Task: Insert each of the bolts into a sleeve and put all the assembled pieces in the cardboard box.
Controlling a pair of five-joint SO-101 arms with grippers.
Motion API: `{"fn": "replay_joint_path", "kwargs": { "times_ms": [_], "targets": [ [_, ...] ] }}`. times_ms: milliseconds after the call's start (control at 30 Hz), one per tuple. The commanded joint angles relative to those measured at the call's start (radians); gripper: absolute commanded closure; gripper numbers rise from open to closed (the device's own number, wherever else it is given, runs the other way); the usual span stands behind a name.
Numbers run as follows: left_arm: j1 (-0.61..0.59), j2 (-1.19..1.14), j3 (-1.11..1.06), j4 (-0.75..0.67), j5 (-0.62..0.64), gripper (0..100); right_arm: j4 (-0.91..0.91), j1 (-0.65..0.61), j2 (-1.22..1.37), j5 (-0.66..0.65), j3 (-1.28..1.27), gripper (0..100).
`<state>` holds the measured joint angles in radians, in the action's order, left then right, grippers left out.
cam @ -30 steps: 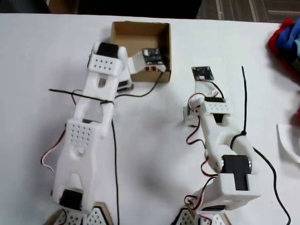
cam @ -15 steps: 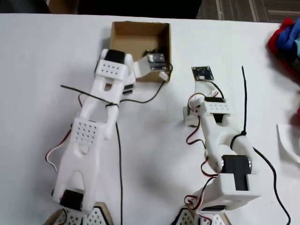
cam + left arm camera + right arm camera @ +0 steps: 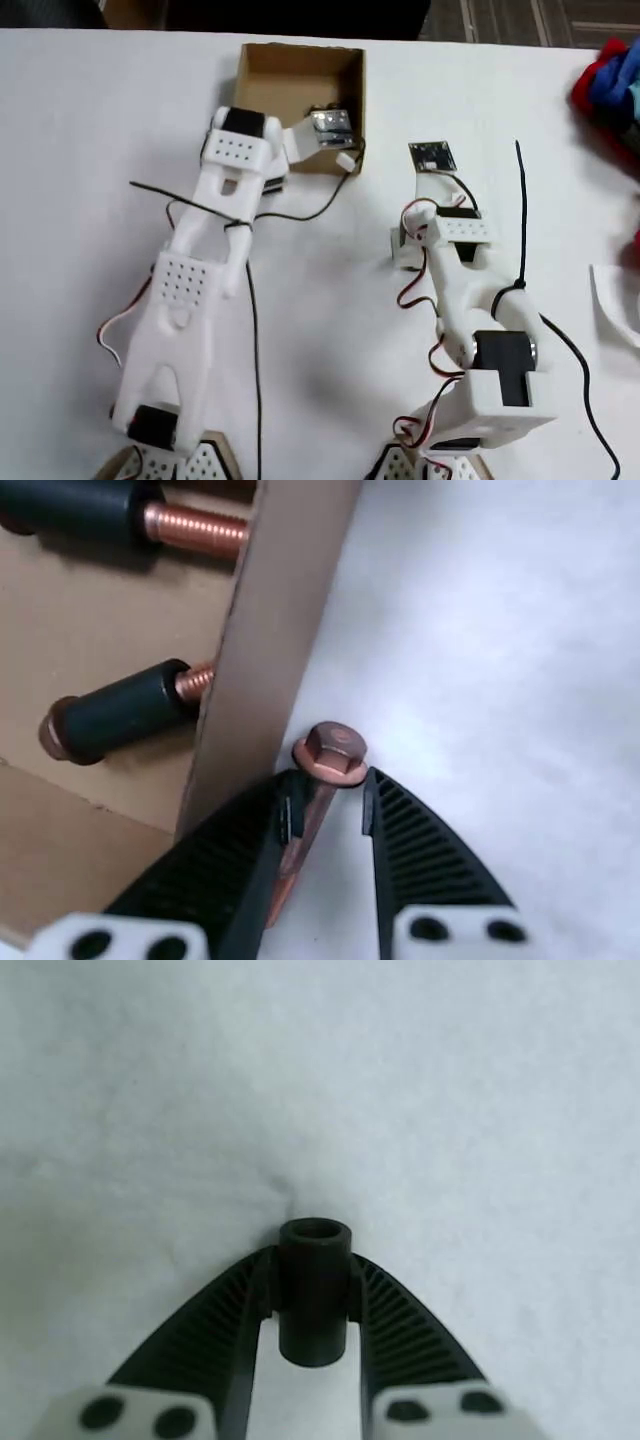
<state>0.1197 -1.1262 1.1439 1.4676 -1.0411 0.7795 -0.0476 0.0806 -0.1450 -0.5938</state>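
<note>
My left gripper (image 3: 325, 785) is open around a copper bolt (image 3: 330, 752), whose hex head pokes out past the fingertips. It sits just outside the wall of the cardboard box (image 3: 270, 640). Inside the box lie two assembled pieces, black sleeves with copper bolts through them (image 3: 120, 712) (image 3: 90, 505). From above, the left gripper (image 3: 335, 140) is at the near left corner of the box (image 3: 300, 70). My right gripper (image 3: 315, 1260) is shut on a black sleeve (image 3: 315, 1290), held upright with its open bore showing, over bare table. From above, the right gripper (image 3: 408, 245) is right of the box and nearer.
Black cables (image 3: 300, 210) trail from both arms across the white table. A bundle of coloured cloth (image 3: 610, 80) lies at the far right edge, and a white curved object (image 3: 612, 310) sits nearer on the right. Bare table lies between the arms.
The left arm swung a little to the right, keeping its gripper outside the box by the near left corner, then held still. The right arm has not moved.
</note>
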Motion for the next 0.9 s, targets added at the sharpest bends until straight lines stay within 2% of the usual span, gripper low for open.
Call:
{"fn": "replay_joint_path", "kwargs": {
  "times_ms": [0, 333, 600, 867],
  "targets": [
    [0.003, -0.002, 0.024, 0.012, 0.000, 87, -0.015, 0.005, -0.051, 0.005, 0.029, 97.4],
    [0.037, 0.041, 0.053, 0.316, 0.000, 87, -0.015, 0.005, -0.051, 0.005, 0.029, 97.4],
    [0.025, 0.201, 0.061, 0.295, 0.034, 87, -0.015, 0.005, -0.051, 0.005, 0.029, 97.4],
    [0.023, 0.158, 0.056, 0.209, -0.021, 87, -0.015, 0.005, -0.051, 0.005, 0.029, 97.4]
  ]
}}
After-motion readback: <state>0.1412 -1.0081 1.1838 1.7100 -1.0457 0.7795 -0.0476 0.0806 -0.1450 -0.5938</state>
